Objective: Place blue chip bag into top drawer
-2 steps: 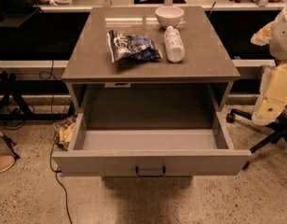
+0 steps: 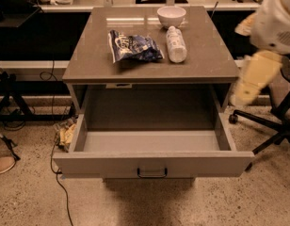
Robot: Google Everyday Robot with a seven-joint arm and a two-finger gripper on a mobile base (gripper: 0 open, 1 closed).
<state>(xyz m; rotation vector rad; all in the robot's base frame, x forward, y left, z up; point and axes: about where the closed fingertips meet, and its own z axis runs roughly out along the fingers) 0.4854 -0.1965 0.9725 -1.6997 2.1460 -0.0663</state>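
The arm point(image 2: 276, 20) is swinging in from the right. A moment earlier it was hanging lower and nearer the picture's edge. Now its pale, motion-smeared lower end, which I am taking to be the gripper point(image 2: 245, 89), is sitting just off the right corner of the tabletop point(image 2: 149, 72), beside the cabinet's side and well above the drawer opening. Whether the gripper is spread or pressed together I cannot tell, but it is carrying nothing.

Nothing else is shifting. The blue chip bag point(image 2: 133, 47) is lying flat and crumpled well to the gripper's left, on the tabletop. The white bottle point(image 2: 176, 44) is lying just beside the bag on the gripper's side, and the white bowl point(image 2: 171, 16) is standing beyond the bottle. The top drawer point(image 2: 152, 165) is standing pulled fully out, down and to the left of the gripper, with nothing visible inside.

So the opening step is looking finished and the reach for the bag is only beginning. The bag is not yet being touched, and the bottle is lying between the gripper and the bag, so a sideways approach is risking a knock.
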